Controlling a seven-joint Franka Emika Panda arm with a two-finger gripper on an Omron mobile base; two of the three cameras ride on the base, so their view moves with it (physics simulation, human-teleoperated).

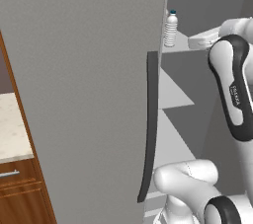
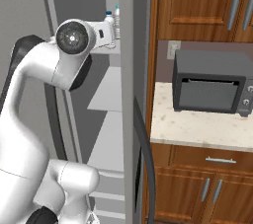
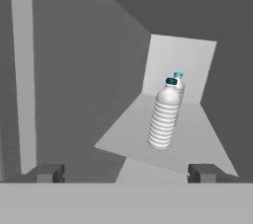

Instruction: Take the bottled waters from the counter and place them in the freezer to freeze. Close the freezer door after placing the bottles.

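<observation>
While the two bottled waters are standing upright on a white freezer shelf point(image 3: 197, 134), the nearer bottle point(image 3: 163, 117) is sitting toward the shelf's middle and the second bottle point(image 3: 179, 84) is peeking out just behind it at about 1 o'clock, close against the back wall. In the left base view one bottle point(image 1: 171, 29) is showing at the upper shelf's edge, just past the rim of the freezer door point(image 1: 89, 94), which is standing wide open with its dark bar handle point(image 1: 149, 124) hanging at 6 o'clock below the bottle.

From the end effector point(image 3: 126, 172), the nearer bottle is lying at about 1 o'clock and apart from it, its long axis vertical, teal cap up. The end effector's jaws are standing wide open and are holding nothing, with the two dark fingertips point(image 3: 45, 172) spread to either side of the hand view's bottom edge. In the right base view the arm is reaching into the freezer compartment at shelf height.

Further out, at 3 o'clock in the right base view, the tabletop point(image 2: 197, 127) is carrying the grey toaster oven point(image 2: 212, 82). Judging by this, both bottles are already placed, so the coming move is probably pulling the arm clear and swinging the door shut.
</observation>
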